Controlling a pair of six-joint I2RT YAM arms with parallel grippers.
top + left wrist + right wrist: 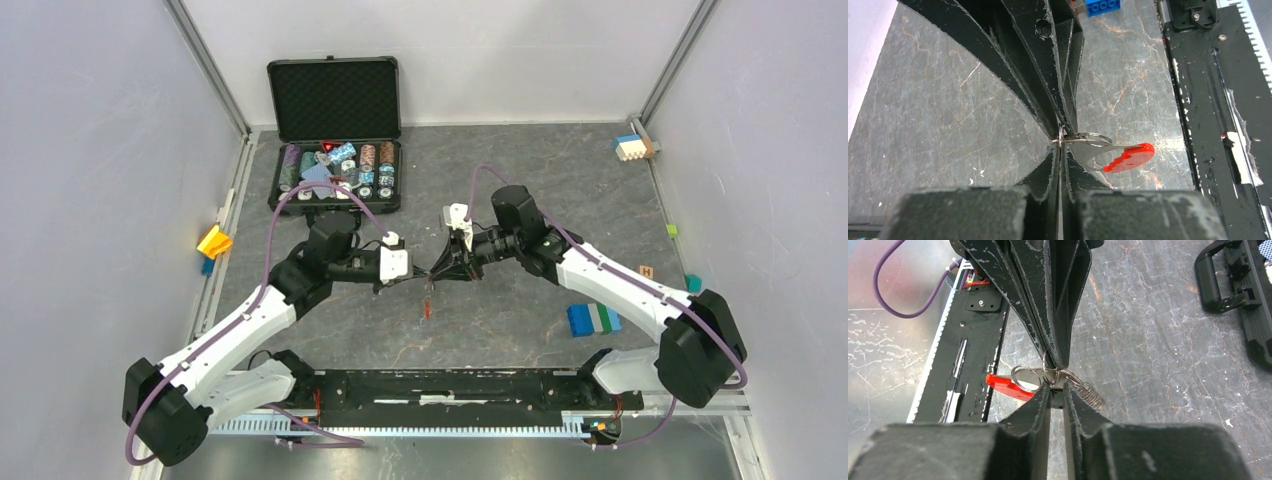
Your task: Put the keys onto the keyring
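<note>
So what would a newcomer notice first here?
The left gripper and right gripper meet tip to tip over mid-table, with the red-tagged keyring dangling between them. Next comes the open poker-chip case at the table's far left.

Two white-and-black arms reach forward from their bases. The left arm [240, 325] and the right arm [610, 285] are bent at the elbow and angle inward. The left gripper [424, 277] and right gripper [441, 271] meet tip to tip at the centre (almost nose to nose), both wrists roughly level. The left jaws are pressed together and the right jaws stand slightly parted.
</note>
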